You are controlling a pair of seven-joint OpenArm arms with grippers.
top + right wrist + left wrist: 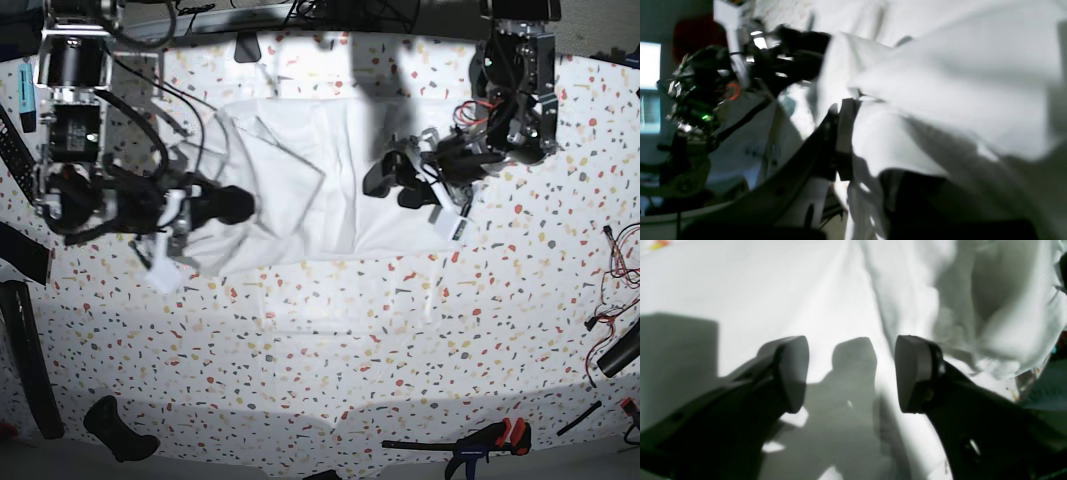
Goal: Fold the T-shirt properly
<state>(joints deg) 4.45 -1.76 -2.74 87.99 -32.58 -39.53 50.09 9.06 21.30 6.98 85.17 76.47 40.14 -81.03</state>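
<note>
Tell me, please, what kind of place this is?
Probably a robotics lab or workshop: a speckled tabletop holds a white T-shirt between two arms, with loose cables and a clamp at its edges.

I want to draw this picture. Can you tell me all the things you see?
T-shirt: one, white, spread on the table's far middle.
Table: one, white with red and grey speckles, fills the base view.
Clamp: one, black with red handle, near edge, base view's right.
Cables: a few, red and black, base view's right edge.
Left gripper: one, black, open over the shirt, holding nothing.
Right gripper: one, black, shut on the shirt's edge.
</note>
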